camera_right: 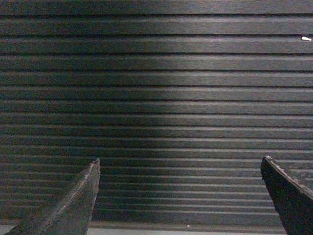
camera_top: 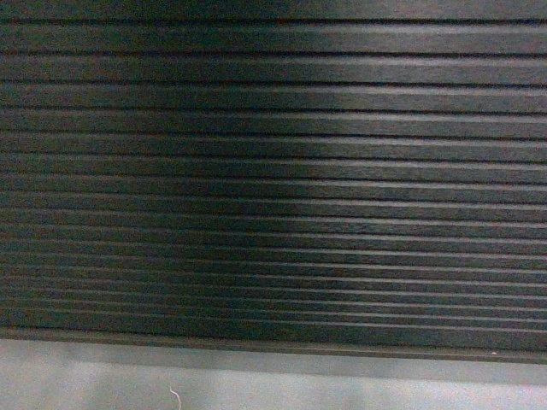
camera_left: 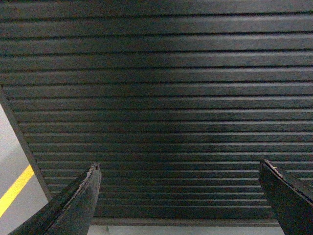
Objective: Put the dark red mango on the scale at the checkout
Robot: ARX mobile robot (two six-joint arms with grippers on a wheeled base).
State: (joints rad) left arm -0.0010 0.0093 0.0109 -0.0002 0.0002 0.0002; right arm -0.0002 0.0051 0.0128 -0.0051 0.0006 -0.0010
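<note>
Dark horizontal slats of the checkout (camera_top: 273, 171) front panel fill nearly all of the head view, with a strip of grey floor (camera_top: 256, 384) along the bottom edge. Both wrist views show the same slats close up. Across the bottom of the left wrist view the left gripper (camera_left: 181, 196) has its fingers spread wide, with nothing between them; the right gripper (camera_right: 181, 196) stands the same, wide apart and empty. A yellow floor line (camera_left: 14, 191) shows at the lower left of the left wrist view. Neither the dark red mango nor the scale appears in any view. The risk, as I judge it: with the counter top out of sight and the panel so near, any reach would be blind and could strike the slats
</note>
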